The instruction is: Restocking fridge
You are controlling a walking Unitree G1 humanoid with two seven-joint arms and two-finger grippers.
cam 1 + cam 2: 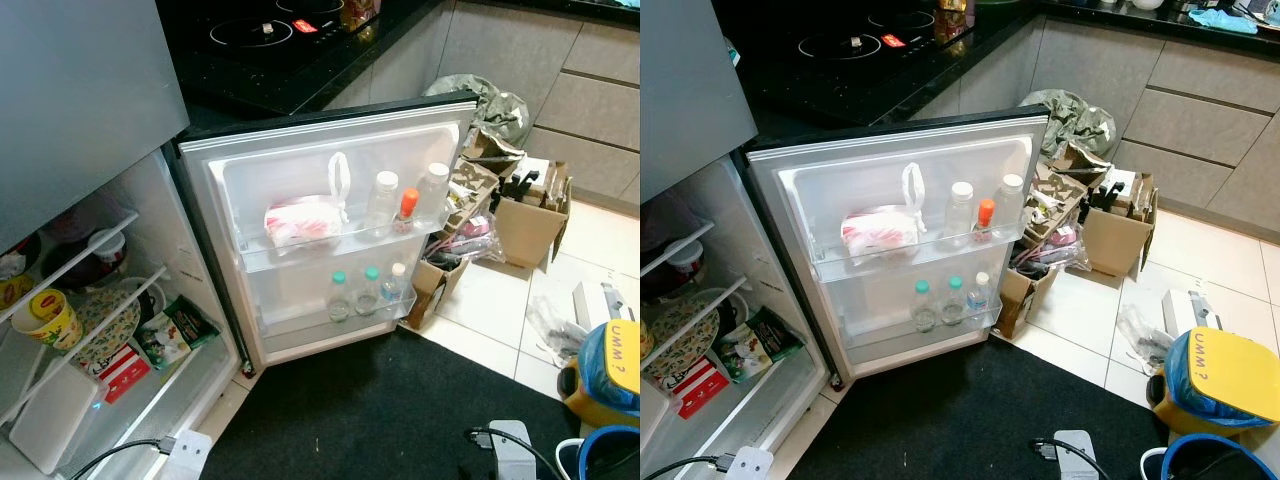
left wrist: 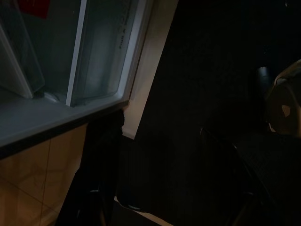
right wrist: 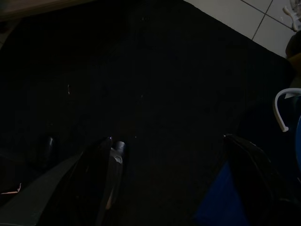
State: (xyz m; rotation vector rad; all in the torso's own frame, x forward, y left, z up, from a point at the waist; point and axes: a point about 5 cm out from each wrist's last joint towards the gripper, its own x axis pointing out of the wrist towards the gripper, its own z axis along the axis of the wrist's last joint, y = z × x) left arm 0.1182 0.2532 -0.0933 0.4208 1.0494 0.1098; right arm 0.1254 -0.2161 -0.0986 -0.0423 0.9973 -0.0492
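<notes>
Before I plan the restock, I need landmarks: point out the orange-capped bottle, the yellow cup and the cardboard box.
orange-capped bottle (image 1: 407, 205): left eye view, on its orange cap.
yellow cup (image 1: 45, 317): left eye view, on its printed side.
cardboard box (image 1: 1112, 240): right eye view, on its front wall.

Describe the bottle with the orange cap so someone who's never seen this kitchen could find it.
Look at the open fridge door and its upper shelf. Past the white bag stand three bottles; the orange-capped bottle is the middle one, shorter than the two clear white-capped bottles flanking it.
</notes>
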